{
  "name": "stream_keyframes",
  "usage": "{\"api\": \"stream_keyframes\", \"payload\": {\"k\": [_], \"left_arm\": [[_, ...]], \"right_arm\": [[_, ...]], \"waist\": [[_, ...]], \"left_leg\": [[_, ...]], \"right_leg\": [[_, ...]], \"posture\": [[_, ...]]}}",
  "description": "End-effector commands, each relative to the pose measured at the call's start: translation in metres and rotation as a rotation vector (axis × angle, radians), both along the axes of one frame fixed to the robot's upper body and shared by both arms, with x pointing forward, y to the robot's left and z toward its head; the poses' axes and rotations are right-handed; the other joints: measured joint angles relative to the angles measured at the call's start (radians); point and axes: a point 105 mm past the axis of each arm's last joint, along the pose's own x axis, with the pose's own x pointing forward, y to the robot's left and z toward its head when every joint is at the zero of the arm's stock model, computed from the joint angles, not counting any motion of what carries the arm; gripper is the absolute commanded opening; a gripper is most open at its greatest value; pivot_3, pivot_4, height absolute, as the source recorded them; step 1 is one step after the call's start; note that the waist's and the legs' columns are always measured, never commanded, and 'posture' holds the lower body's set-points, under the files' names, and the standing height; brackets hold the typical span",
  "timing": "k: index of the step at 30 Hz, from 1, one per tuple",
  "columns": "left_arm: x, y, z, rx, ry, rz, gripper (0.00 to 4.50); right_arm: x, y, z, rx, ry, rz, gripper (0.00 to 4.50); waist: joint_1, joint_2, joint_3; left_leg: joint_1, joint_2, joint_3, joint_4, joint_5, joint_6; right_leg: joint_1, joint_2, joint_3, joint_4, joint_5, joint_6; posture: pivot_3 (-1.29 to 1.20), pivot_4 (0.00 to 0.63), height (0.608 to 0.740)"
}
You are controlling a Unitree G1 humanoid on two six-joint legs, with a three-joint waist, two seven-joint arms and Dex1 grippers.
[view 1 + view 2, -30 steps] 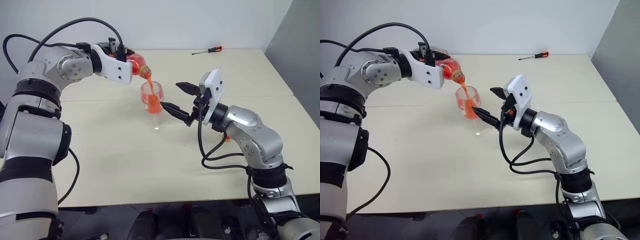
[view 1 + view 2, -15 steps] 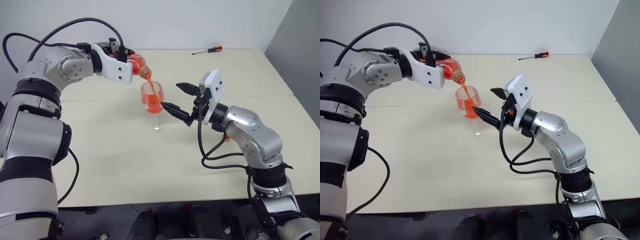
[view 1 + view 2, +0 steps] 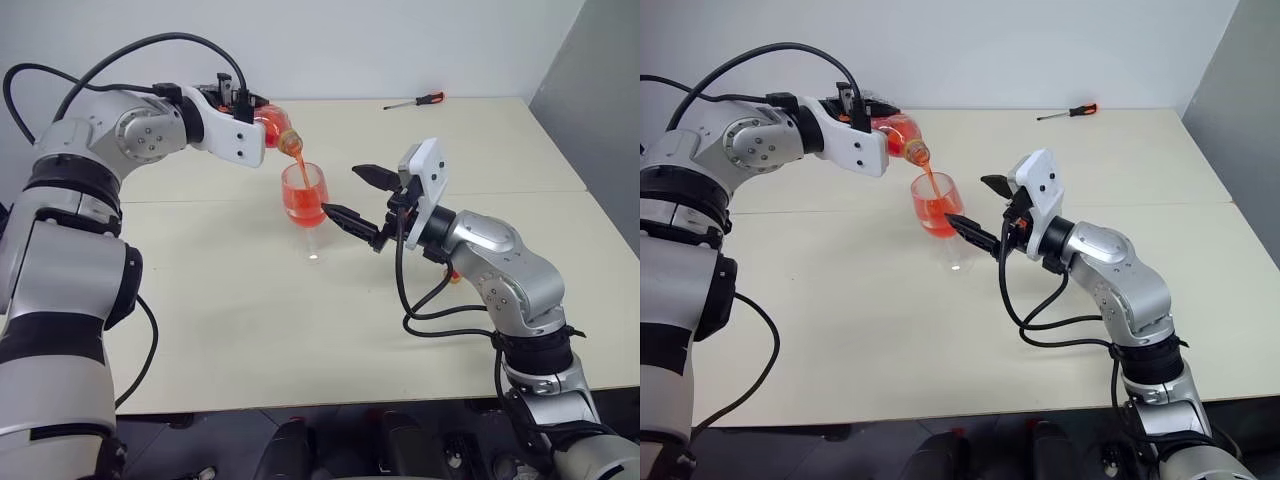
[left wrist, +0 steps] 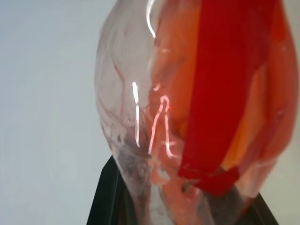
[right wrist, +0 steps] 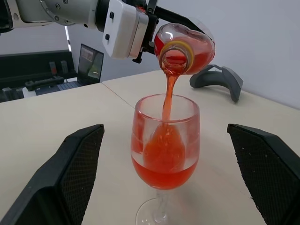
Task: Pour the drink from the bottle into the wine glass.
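You face a pale cream table (image 3: 300, 330) with a seam across its middle, set against a plain white wall (image 3: 350, 40). A grey wall panel (image 3: 600, 90) stands at the far right.

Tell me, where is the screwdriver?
The screwdriver lies at the table's far edge on the robot's right side, well behind the right gripper and away from the wine glass.

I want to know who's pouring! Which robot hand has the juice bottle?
The left gripper, shut on the tipped bottle above the wine glass. The right gripper waits beside the glass, jaws open, holding nothing.
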Motion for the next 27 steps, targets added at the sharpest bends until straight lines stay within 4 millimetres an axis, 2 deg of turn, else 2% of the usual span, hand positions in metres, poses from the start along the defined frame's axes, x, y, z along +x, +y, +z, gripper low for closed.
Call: {"api": "stream_keyframes", "payload": {"k": [1,12,27], "left_arm": [[-0.0042,0.0046,0.0264,-0.020,-0.075,0.007,1.02],[-0.0043,0.0013,0.0281,-0.044,-0.073,-0.004,1.02],[-0.0060,-0.0039,0.0234,-0.327,0.103,-0.055,1.02]], "right_arm": [[-0.0038,0.0005,0.0165,0.015,-0.070,0.011,4.50],[-0.0040,0.0008,0.0163,0.014,-0.075,0.012,4.50],[-0.0058,0.0012,0.0144,0.007,-0.082,0.012,4.50]], "waist": [[0.000,0.000,0.000],[0.000,0.000,0.000],[-0.005,0.000,0.000]], "left_leg": [[0.000,0.000,0.000,0.000,0.000,0.000],[0.000,0.000,0.000,0.000,0.000,0.000],[0.000,0.000,0.000,0.001,0.000,0.000]], "right_leg": [[0.000,0.000,0.000,0.000,0.000,0.000],[0.000,0.000,0.000,0.000,0.000,0.000],[0.000,0.000,0.000,0.002,0.000,0.000]], "posture": [[0.00,0.150,0.740],[0.00,0.150,0.740],[0.00,0.150,0.740]]}}
